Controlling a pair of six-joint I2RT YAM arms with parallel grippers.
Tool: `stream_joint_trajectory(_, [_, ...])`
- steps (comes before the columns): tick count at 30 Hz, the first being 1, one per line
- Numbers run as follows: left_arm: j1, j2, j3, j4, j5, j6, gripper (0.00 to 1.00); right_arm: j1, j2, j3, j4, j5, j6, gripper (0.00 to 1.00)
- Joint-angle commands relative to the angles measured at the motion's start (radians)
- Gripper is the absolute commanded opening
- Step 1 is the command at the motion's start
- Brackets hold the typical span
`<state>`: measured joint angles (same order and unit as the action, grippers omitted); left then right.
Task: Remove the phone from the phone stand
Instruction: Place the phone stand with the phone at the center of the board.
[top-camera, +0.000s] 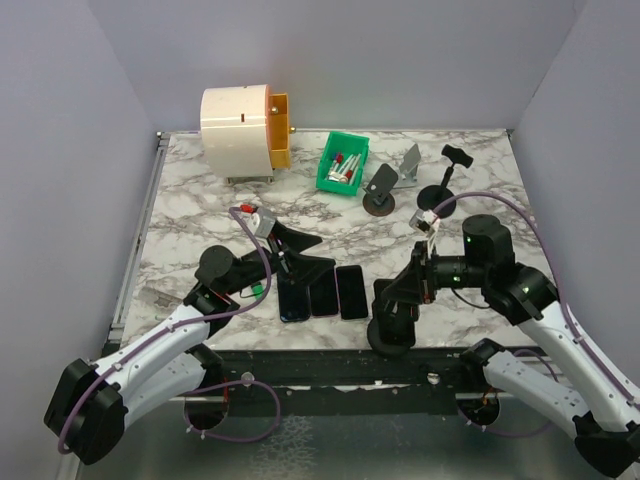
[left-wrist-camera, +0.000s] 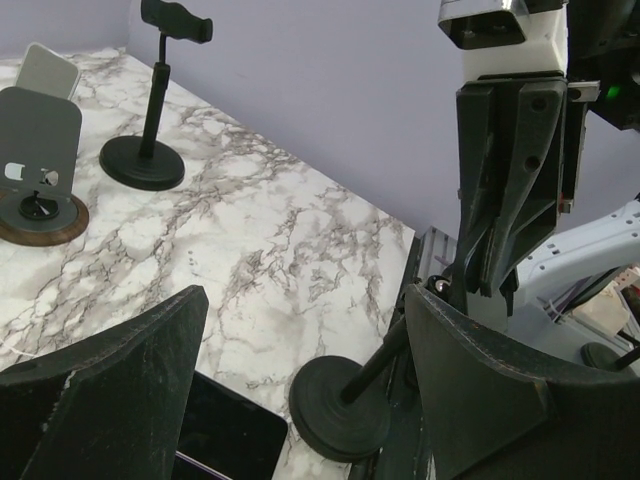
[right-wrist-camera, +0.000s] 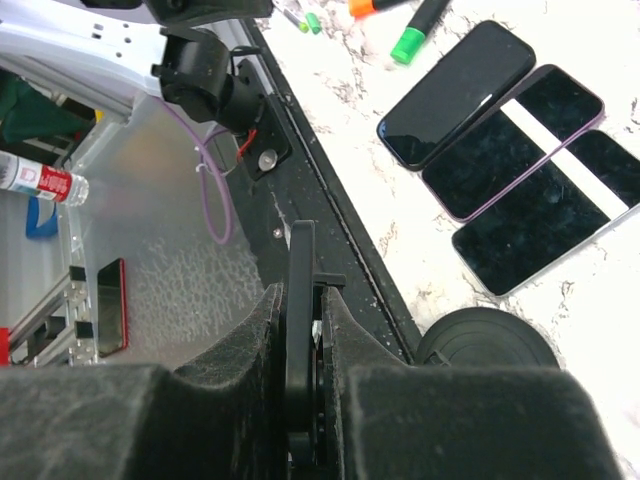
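Observation:
In the right wrist view a thin black phone (right-wrist-camera: 300, 260) shows edge-on. A small clamp hook of the phone stand laps over its top edge. My right gripper (right-wrist-camera: 303, 305) is shut on that phone, one pad on each face. The phone stand's round black base (right-wrist-camera: 487, 340) sits below at the table's near edge (top-camera: 392, 335). Its pole slants up from the base (left-wrist-camera: 340, 405) toward the right gripper (top-camera: 412, 285). My left gripper (left-wrist-camera: 305, 300) is open with nothing between its fingers. It hovers to the stand's left (top-camera: 312, 255).
Three dark phones (top-camera: 323, 291) lie flat side by side left of the stand. A green-capped marker (top-camera: 257, 290) lies nearby. At the back are a white and yellow drum (top-camera: 240, 130), a green bin (top-camera: 343, 163) and three other stands (top-camera: 380, 190).

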<state>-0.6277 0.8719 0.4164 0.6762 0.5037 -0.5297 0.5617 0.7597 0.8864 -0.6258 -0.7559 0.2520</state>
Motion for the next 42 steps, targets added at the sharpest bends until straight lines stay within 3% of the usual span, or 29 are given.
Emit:
stream_joint_trajectory(1, [0.002, 0.009, -0.002, -0.006, -0.007, 0.007, 0.81, 0.006, 0.026, -0.019, 0.125, -0.016, -0.004, 0.0])
stream_joint_trajectory(9, [0.001, -0.001, -0.008, -0.007, -0.001, 0.005, 0.81, 0.007, 0.052, -0.041, 0.155, 0.001, 0.002, 0.01])
stream_joint_trajectory(16, [0.001, 0.007, -0.005, -0.007, 0.007, 0.004, 0.81, 0.007, 0.041, -0.023, 0.087, 0.057, -0.017, 0.39])
stream_joint_trajectory(23, [0.001, 0.014, -0.006, -0.007, 0.007, 0.0, 0.81, 0.007, 0.013, -0.02, 0.038, 0.133, -0.016, 0.59])
stream_joint_trajectory(29, [0.0, 0.019, -0.005, -0.008, 0.007, -0.001, 0.81, 0.007, 0.006, 0.077, -0.069, 0.29, -0.019, 0.77])
stream_joint_trajectory(34, [-0.001, 0.025, -0.003, -0.006, 0.006, -0.016, 0.81, 0.008, 0.026, 0.25, -0.228, 0.395, -0.029, 0.81])
stream_joint_trajectory(37, [-0.01, 0.042, 0.009, -0.006, 0.042, -0.045, 0.81, 0.007, 0.064, 0.321, -0.329, 0.372, -0.044, 0.81])
stream_joint_trajectory(42, [-0.123, 0.109, 0.06, 0.001, 0.118, -0.074, 0.81, 0.007, 0.027, 0.271, -0.327, 0.309, -0.027, 0.79])
